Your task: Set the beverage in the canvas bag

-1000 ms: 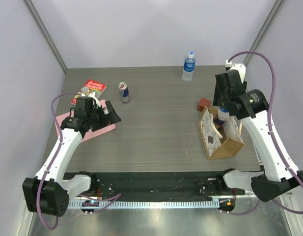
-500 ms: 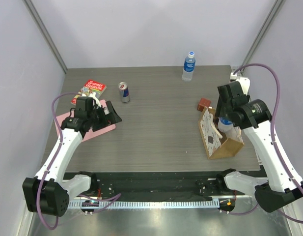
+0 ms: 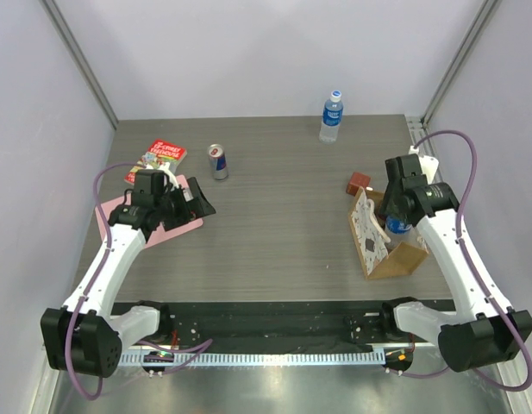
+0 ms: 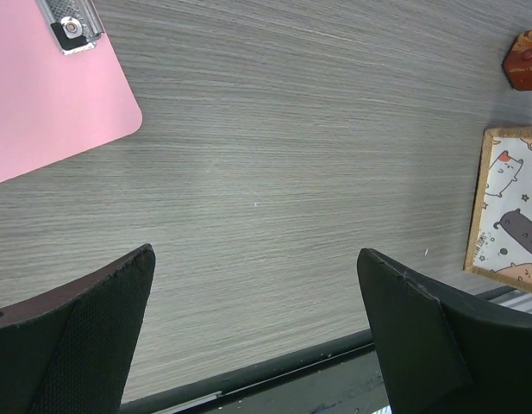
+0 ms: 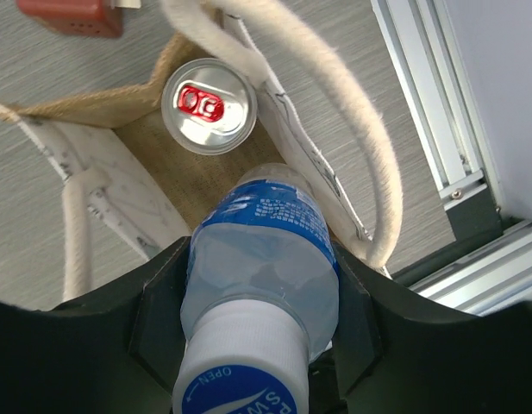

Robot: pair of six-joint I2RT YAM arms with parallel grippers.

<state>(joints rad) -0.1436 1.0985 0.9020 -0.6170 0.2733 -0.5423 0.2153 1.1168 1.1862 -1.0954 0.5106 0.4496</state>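
Right wrist view: the water bottle [image 5: 261,250], clear plastic with a blue label and a white cap nearest the lens, points straight down into the mouth of the canvas bag [image 5: 76,164].
Right gripper [image 5: 259,297]: clenched on the water bottle high up, a pad on either side of its shoulder just under the cap.
Bottle's place: directly over the bag's opening, its lower end seemingly past the rim. Whether it touches the bag's floor I cannot tell.
Already in the bag: a silver can [image 5: 208,105] with a red tab, upright, just beside the spot the water bottle is aimed at.
Rope handle [image 5: 334,112]: arches over the bag's mouth, close beside the water bottle.
Top view: the right gripper [image 3: 395,216] sits above the canvas bag [image 3: 367,235], with the water bottle [image 3: 397,228] between the bag's walls.
Left gripper [image 4: 253,267]: released, jaws wide with nothing between them. It is well apart from the bag, beside a pink clipboard [image 4: 50,95].
Handling: probably full, so fairly heavy for its size. The thin wall would give under a hard squeeze, and the smooth plastic looks slippery (the label film no less so).
Where to hold: the stiffer shoulder or neck, as now. That keeps the body hanging plumb and the fingers clear of the bag's rim.
Bag: soft-sided and light, so it is likely to shift or fold if nudged.
Risk: the base knocking the can, or the rope handle snagging a finger.
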